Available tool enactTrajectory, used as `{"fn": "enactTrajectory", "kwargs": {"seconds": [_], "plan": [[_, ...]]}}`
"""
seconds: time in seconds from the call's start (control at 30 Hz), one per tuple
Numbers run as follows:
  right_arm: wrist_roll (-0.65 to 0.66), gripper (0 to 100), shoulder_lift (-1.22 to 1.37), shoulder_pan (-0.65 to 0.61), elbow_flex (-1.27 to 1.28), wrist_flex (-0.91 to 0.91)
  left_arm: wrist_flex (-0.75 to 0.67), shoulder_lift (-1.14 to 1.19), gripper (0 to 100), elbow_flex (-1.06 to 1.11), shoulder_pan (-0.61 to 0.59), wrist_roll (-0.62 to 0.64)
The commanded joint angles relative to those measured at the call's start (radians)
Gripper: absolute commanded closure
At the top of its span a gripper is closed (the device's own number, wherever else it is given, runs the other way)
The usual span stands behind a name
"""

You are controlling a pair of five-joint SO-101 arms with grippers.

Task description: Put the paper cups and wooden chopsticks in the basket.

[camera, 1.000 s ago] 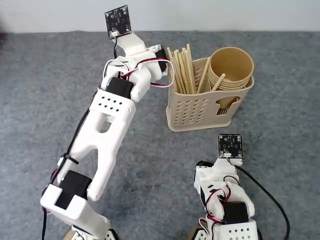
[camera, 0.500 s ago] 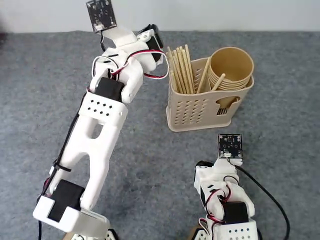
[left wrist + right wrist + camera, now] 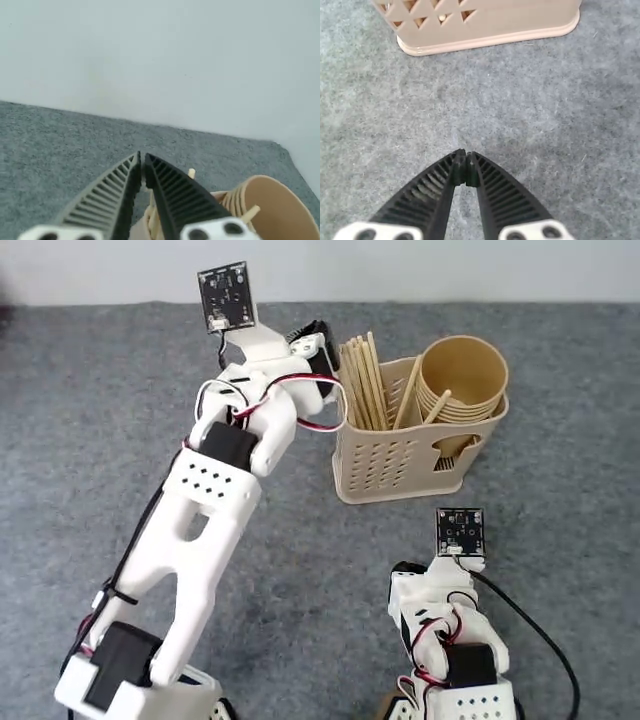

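The beige perforated basket point(image 3: 400, 455) stands at the middle right of the grey mat. Several wooden chopsticks point(image 3: 362, 380) lean upright in its left compartment. A stack of paper cups point(image 3: 463, 375) fills the right one, with one more chopstick point(image 3: 437, 406) leaning against the stack. My left gripper point(image 3: 322, 348) hovers at the basket's upper left corner, beside the chopstick tops. In the left wrist view, my left gripper point(image 3: 141, 159) is shut and holds nothing, with chopstick tips point(image 3: 191, 173) and cup rims point(image 3: 265, 200) below it. My right gripper point(image 3: 465, 154) is shut and empty, low over the mat in front of the basket point(image 3: 490, 30).
Grey carpet-like mat point(image 3: 90, 440) covers the table, with open room to the left of the left arm and to the right of the basket. A pale wall point(image 3: 160, 60) rises behind the mat. The right arm point(image 3: 445, 640) sits folded at the near edge.
The left arm swung away to the left from the basket, then came back toward its upper left corner. The right arm has not moved.
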Motion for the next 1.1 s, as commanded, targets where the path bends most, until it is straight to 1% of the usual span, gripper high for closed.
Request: {"fn": "enactTrajectory", "kwargs": {"seconds": [0.0,0.1,0.27,0.47,0.53,0.67,0.9,1.07], "plan": [[-0.002,99.0,-0.007,0.012,0.018,0.001,-0.017,-0.011,99,-0.030,-0.017,-0.018],[-0.002,99.0,-0.007,0.012,0.018,0.001,-0.015,-0.011,99,-0.070,-0.034,-0.012],[-0.002,99.0,-0.007,0.012,0.018,0.001,-0.015,-0.052,99,-0.116,-0.087,0.072],[-0.002,99.0,-0.007,0.012,0.018,0.001,-0.008,-0.210,99,-0.113,-0.124,0.071],[-0.002,99.0,-0.007,0.012,0.018,0.001,0.021,-0.265,99,-0.113,-0.137,0.037],[-0.002,99.0,-0.007,0.012,0.018,0.001,0.149,-0.370,99,-0.113,-0.141,-0.026],[-0.002,99.0,-0.007,0.012,0.018,0.001,0.439,-0.559,99,-0.113,-0.144,-0.031],[-0.002,99.0,-0.007,0.012,0.018,0.001,0.586,-0.694,99,-0.113,-0.144,-0.031]]}}
